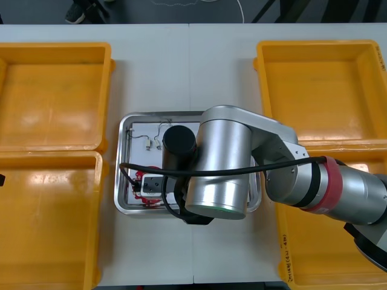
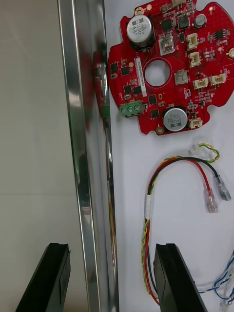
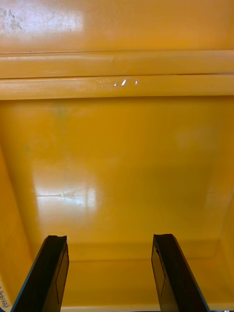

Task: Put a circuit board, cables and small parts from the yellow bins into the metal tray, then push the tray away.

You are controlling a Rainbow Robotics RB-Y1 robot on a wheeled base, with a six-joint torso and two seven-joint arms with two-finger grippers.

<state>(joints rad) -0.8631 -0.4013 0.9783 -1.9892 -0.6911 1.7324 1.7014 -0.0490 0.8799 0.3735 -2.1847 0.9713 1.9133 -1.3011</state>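
Observation:
The metal tray (image 1: pixel 124 130) lies mid-table, white inside. My right arm (image 1: pixel 224 163) reaches over it and covers its right part. In the right wrist view my right gripper (image 2: pixel 112 278) is open and straddles the tray's shiny rim (image 2: pixel 80 146), one finger outside over the table, the other inside. Ahead of the inner finger lies a red and yellow cable (image 2: pixel 148 204), and beyond it a round red circuit board (image 2: pixel 204 58). A blue and white cable (image 2: pixel 222 282) lies beside that finger. My left gripper (image 3: pixel 109 273) is open and holds nothing above a bare yellow bin (image 3: pixel 117 156).
Two yellow bins stand at the left (image 1: pixel 54 96) (image 1: pixel 48 223) and two at the right (image 1: pixel 320 90) (image 1: pixel 338 254). In the front view a thin cable (image 1: pixel 151 140) lies in the tray's far part, and the circuit board's (image 1: pixel 145 181) red edge shows by the arm.

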